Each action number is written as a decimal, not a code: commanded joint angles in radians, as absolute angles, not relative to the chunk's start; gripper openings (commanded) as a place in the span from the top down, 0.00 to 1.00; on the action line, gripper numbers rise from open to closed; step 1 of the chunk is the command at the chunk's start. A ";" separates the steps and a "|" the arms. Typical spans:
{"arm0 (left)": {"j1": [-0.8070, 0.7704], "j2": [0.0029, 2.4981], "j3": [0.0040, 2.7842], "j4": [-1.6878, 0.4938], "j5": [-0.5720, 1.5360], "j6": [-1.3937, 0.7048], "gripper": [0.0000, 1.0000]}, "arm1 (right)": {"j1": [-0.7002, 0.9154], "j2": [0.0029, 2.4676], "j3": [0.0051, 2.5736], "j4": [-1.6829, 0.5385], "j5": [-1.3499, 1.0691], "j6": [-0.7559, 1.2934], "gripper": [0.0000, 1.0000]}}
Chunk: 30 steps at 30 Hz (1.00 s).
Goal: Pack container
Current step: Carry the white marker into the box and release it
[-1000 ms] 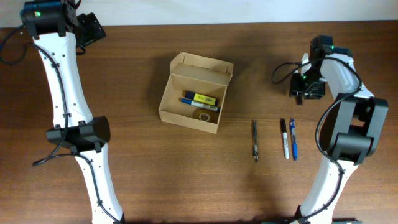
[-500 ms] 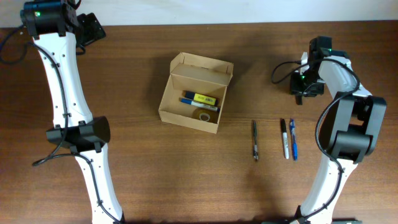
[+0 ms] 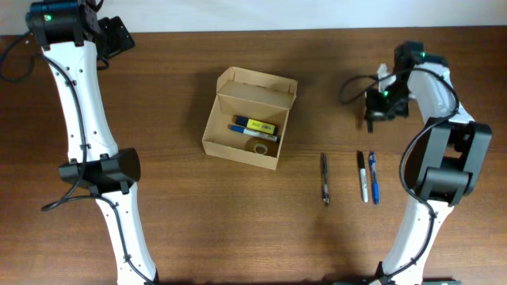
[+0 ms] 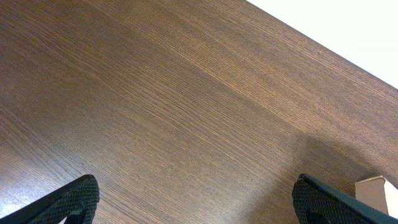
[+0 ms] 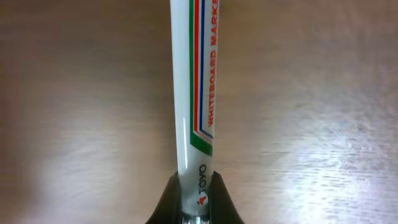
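The container (image 3: 214, 127), a tan cardboard box with its flap lid open, stands at the table's middle and holds a yellow-labelled marker, a blue pen and a tape roll. My right gripper (image 3: 374, 112) is to its right, shut on a white whiteboard marker (image 5: 194, 93) held above the table. In the right wrist view the fingers (image 5: 195, 196) clamp its lower end. My left gripper (image 4: 193, 199) is open and empty over bare wood at the far left back corner; a box corner (image 4: 377, 191) shows at its right edge.
Three pens lie on the table right of the box: a dark pen (image 3: 325, 178), a black-and-white marker (image 3: 362, 176) and a blue pen (image 3: 373, 177). The left arm (image 3: 87, 119) stretches along the left side.
My right gripper has shifted slightly left and back with the whiteboard marker in it. The left arm has not moved.
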<state>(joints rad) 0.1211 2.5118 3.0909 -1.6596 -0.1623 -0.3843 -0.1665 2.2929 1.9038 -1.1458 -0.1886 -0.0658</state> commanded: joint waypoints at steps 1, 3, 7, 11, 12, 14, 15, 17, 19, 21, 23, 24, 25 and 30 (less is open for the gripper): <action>0.128 2.508 3.090 -1.661 -0.170 -0.372 0.00 | -0.099 2.206 2.117 -1.241 -0.308 -0.120 0.96; 0.127 2.508 3.090 -1.662 -0.170 -0.372 0.00 | -0.031 2.168 2.259 -1.327 -0.307 -0.150 0.96; 0.127 2.508 3.090 -1.661 -0.170 -0.372 0.00 | 0.118 2.133 2.449 -1.413 -0.302 -0.268 0.96; 0.127 2.508 3.090 -1.662 -0.170 -0.372 0.00 | 0.281 2.132 2.517 -1.441 -0.208 -0.430 0.96; 0.127 2.508 3.090 -1.661 -0.170 -0.372 0.00 | 0.314 2.133 2.515 -1.446 -0.188 -0.470 0.96; 0.127 2.508 3.090 -1.661 -0.170 -0.372 0.00 | 0.389 2.143 2.486 -1.448 -0.168 -0.594 0.96; 0.127 2.508 3.090 -1.661 -0.170 -0.372 0.00 | 0.416 2.149 2.466 -1.448 -0.168 -0.646 0.96; 0.127 2.508 3.090 -1.662 -0.170 -0.372 0.00 | 0.452 2.163 2.420 -1.438 -0.160 -0.711 0.96; 0.127 2.508 3.090 -1.661 -0.170 -0.372 0.00 | 0.473 2.178 2.356 -1.405 -0.141 -0.733 0.96; 0.127 2.508 3.090 -1.661 -0.170 -0.373 0.00 | 0.478 2.189 2.295 -1.359 -0.144 -0.733 0.96; 0.127 2.508 3.090 -1.661 -0.170 -0.372 0.00 | 0.480 2.204 2.217 -1.299 -0.156 -0.733 0.96; 0.127 2.508 3.090 -1.661 -0.170 -0.372 0.00 | 0.480 2.211 2.189 -1.280 -0.163 -0.733 0.96; 0.127 2.508 3.090 -1.661 -0.170 -0.372 0.00 | 0.483 2.216 2.150 -1.255 -0.176 -0.733 0.96; 0.127 2.508 3.090 -1.662 -0.170 -0.373 0.00 | 0.518 2.232 1.994 -1.153 -0.179 -0.733 0.96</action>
